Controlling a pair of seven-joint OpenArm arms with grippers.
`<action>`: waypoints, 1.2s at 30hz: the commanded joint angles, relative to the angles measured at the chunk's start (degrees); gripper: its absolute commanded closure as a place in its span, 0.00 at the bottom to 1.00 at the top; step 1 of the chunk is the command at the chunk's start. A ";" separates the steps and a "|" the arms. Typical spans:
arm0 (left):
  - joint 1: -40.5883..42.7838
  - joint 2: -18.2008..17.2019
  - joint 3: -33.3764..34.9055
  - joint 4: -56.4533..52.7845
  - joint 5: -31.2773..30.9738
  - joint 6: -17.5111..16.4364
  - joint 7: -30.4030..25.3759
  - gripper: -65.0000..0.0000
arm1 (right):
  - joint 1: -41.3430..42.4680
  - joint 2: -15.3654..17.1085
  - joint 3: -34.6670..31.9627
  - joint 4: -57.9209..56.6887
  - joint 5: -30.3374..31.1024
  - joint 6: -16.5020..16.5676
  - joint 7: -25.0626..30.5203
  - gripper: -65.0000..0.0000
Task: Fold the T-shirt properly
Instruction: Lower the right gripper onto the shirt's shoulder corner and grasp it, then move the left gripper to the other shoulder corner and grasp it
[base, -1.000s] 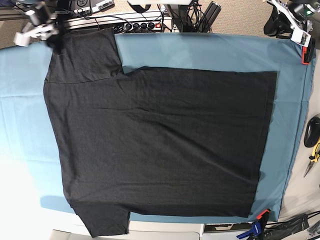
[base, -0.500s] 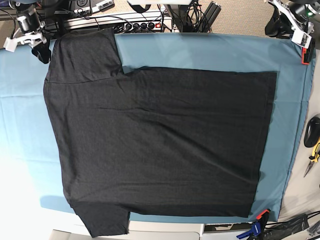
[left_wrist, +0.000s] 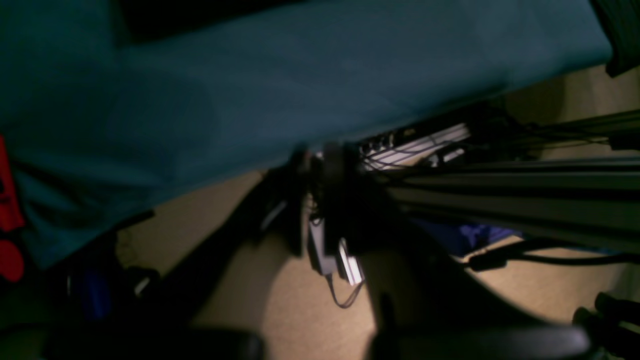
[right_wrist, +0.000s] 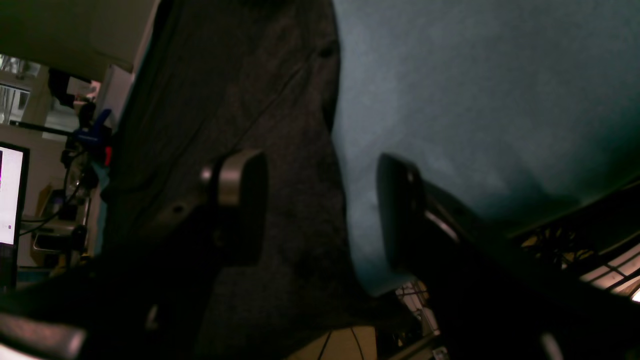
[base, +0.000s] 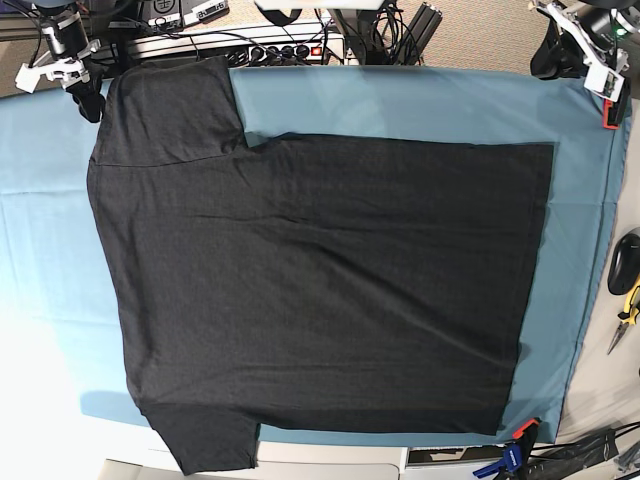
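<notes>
The black T-shirt (base: 320, 280) lies spread flat on the teal table cloth (base: 400, 100). One sleeve (base: 170, 110) points to the far left corner and the other hangs over the near edge. My right gripper (base: 75, 88) hovers at the far left, just off that sleeve's edge. In the right wrist view the right gripper (right_wrist: 320, 210) is open with nothing between its fingers. One fingertip (right_wrist: 240, 195) is over the T-shirt sleeve (right_wrist: 240, 100), the other over bare cloth (right_wrist: 475, 90). My left gripper (base: 598, 70) rests off the far right corner, away from the shirt. The left wrist view is dim but shows its dark fingers.
A power strip and cables (base: 250, 45) run behind the far edge. A red clamp (base: 610, 115) holds the cloth at the far right, another clamp (base: 520, 440) at the near right. Pliers (base: 625, 315) and a black object (base: 625, 262) lie beside the right edge.
The right gripper has drawn back left off the sleeve's corner and now hovers beside it. The shirt and the left arm have not moved.
</notes>
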 joint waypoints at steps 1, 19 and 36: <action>0.63 -0.68 -0.44 0.72 -0.79 -0.39 -1.01 0.90 | -0.83 0.74 -0.24 0.33 -0.37 -0.07 -1.99 0.47; 0.46 -0.66 -0.44 0.72 -0.79 -0.35 -1.05 0.90 | -2.38 1.75 -10.23 0.39 -1.66 -0.09 -3.26 0.84; -12.55 -3.10 -0.44 -0.85 -0.33 18.34 0.85 0.60 | -2.36 2.45 -10.25 0.39 -3.15 1.68 -3.10 1.00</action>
